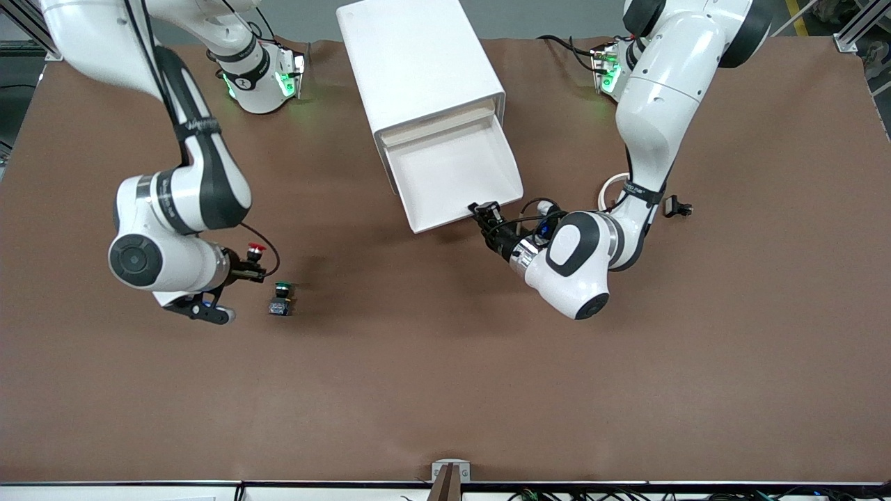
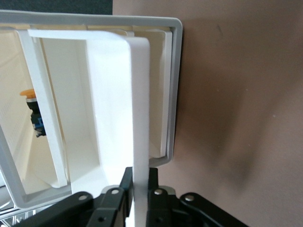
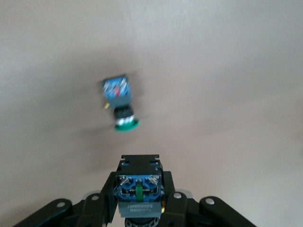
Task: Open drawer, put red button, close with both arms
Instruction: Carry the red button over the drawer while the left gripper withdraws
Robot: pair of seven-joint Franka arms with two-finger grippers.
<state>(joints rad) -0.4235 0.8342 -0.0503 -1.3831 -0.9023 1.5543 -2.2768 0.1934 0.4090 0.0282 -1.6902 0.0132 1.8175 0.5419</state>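
My right gripper [image 1: 249, 270] is shut on the red button [image 1: 257, 249] and holds it above the table, toward the right arm's end. In the right wrist view the button's blue-grey base [image 3: 138, 190] sits between the fingers of the gripper [image 3: 138, 182]. The white drawer [image 1: 456, 182] stands pulled out of its white cabinet [image 1: 418, 62], and it looks empty in the front view. My left gripper [image 1: 485, 211] is shut on the drawer's front wall [image 2: 140, 118], with one finger on each side of it [image 2: 140, 189].
A green-capped button [image 1: 280, 298] lies on the brown table beside the right gripper; it also shows in the right wrist view [image 3: 120, 106]. A small orange-capped part [image 2: 32, 111] shows inside the white box in the left wrist view. A small black item [image 1: 679, 207] lies by the left arm.
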